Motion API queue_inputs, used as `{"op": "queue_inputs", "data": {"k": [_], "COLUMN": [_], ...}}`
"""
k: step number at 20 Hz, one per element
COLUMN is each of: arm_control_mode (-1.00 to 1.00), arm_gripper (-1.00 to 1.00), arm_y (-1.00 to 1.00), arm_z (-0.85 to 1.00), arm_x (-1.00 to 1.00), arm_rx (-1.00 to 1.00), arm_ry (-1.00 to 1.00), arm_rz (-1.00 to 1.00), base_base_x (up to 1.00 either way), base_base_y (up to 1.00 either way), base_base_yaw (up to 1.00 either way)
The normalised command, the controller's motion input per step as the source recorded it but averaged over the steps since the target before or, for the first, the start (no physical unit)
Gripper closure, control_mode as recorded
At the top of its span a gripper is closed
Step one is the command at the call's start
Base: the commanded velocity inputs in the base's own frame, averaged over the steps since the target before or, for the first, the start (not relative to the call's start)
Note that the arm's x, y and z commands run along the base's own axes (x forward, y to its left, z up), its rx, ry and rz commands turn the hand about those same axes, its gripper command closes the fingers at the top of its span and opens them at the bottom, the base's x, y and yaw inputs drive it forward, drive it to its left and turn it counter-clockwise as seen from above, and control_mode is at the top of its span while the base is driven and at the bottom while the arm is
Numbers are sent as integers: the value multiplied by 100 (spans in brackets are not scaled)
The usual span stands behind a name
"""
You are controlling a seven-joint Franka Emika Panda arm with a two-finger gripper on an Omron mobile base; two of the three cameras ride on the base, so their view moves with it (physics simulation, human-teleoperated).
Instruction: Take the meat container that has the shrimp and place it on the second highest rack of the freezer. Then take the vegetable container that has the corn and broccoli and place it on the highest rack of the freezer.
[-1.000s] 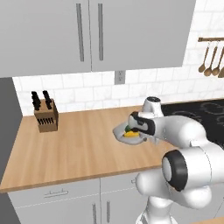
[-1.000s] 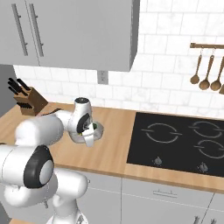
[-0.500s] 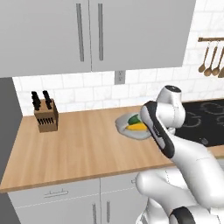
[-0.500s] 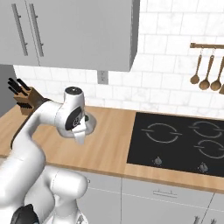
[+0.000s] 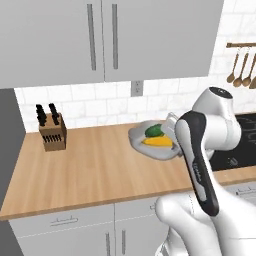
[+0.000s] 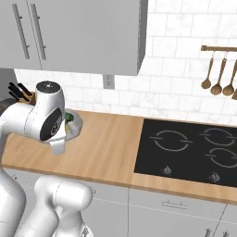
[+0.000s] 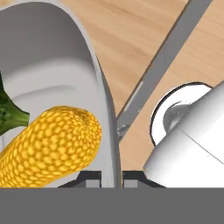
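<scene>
Lifted since the earlier frame, the vegetable container (image 5: 156, 142) now hangs just above the wooden surface (image 5: 90, 165), with the corn (image 7: 48, 144) and broccoli (image 5: 153, 130) inside. Fingers (image 7: 89, 177) are pinched narrow on its rim, one each side of the wall. Honestly that's a thin edge grip, so a fast swing toward the freezer could tip the dish and roll the corn out.

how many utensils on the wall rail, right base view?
4 in frame: wooden spoons hang from the wall rail above the cooktop at, and one cut off by the right edge. More may hang beyond it.
</scene>
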Motion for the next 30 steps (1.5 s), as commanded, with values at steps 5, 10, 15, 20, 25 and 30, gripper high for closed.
{"op": "queue_inputs", "data": {"k": [5,10,15,20,25,30], "arm_control_mode": [-100,-100,-100,100,100,100], "arm_gripper": [100,100,100,100,100,100], "arm_y": [26,4,-8,-1,0,0], "arm_z": [93,74,37,9,0,0], "arm_x": [-61,-63,-73,-35,0,0], "arm_rx": [3,2,0,0,0,0], "arm_ry": [1,1,1,3,0,0], "arm_rz": [0,1,14,16,0,0], "base_base_x": [0,0,0,-9,-95,-94], "base_base_y": [0,0,0,0,4,52], "base_base_yaw": [0,0,0,3,2,2]}}
